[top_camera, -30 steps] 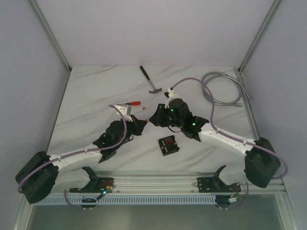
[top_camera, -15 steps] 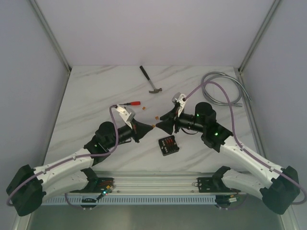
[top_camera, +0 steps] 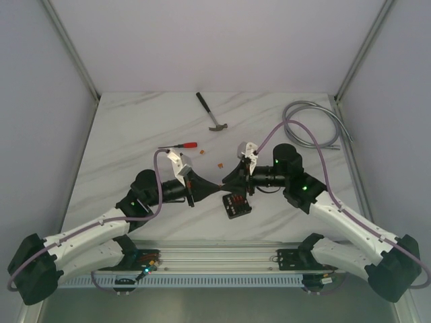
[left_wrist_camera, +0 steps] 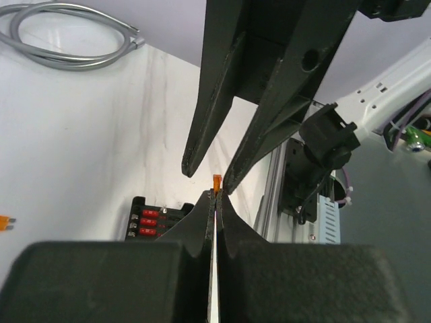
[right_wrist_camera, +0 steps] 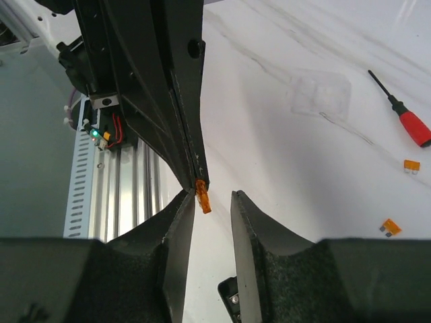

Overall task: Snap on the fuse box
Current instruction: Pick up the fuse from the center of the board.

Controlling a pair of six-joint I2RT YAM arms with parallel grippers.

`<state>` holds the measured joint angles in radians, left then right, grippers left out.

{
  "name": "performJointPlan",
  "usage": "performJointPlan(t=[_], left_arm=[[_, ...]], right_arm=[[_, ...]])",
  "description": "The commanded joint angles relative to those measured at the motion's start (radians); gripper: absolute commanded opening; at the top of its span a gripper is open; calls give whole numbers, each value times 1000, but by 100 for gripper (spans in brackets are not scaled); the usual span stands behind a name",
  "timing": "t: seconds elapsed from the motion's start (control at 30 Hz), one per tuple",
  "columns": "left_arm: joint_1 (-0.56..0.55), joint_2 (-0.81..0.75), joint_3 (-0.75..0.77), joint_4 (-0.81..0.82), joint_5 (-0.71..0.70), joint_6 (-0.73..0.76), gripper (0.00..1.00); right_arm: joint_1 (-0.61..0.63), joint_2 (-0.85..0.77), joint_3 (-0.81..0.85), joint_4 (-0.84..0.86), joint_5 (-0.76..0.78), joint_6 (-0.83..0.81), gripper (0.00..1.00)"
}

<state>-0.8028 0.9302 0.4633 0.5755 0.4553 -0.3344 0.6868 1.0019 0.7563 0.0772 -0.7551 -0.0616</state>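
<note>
The fuse box lies just below the meeting fingertips, nearer the right gripper. The left gripper is clenched on a small orange fuse. The right gripper stands parted around that fuse without pinching it.

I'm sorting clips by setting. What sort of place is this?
Probably a lab test cell: a marble-look table boxed in by plain walls and metal posts, a left arm and right arm bolted to a rail, a hammer and fuse box laid out.
</note>
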Motion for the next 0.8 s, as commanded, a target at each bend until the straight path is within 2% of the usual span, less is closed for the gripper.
performJointPlan(t=[0.0, 0.27, 0.4, 0.53, 0.6, 0.67, 0.77], left_arm=[[-7, -20, 23, 35, 75, 18, 0], [-12, -21, 25, 43, 100, 19, 0], [-17, -9, 31, 57, 109, 17, 0], [-19, 3, 40, 58, 110, 19, 0], [-19, 8, 39, 58, 109, 19, 0], [-19, 9, 38, 51, 92, 18, 5], [-19, -4, 32, 16, -1, 15, 25]], right_arm=[[-9, -20, 20, -7, -77, -46, 33], [-15, -21, 25, -20, -142, -64, 17], [-15, -12, 31, -32, -183, -80, 12], [-15, -7, 34, -44, -190, -92, 1], [-15, -5, 34, -49, -191, -93, 0], [-15, -4, 34, -56, -178, -94, 0], [-15, -5, 32, -76, -123, -82, 0]])
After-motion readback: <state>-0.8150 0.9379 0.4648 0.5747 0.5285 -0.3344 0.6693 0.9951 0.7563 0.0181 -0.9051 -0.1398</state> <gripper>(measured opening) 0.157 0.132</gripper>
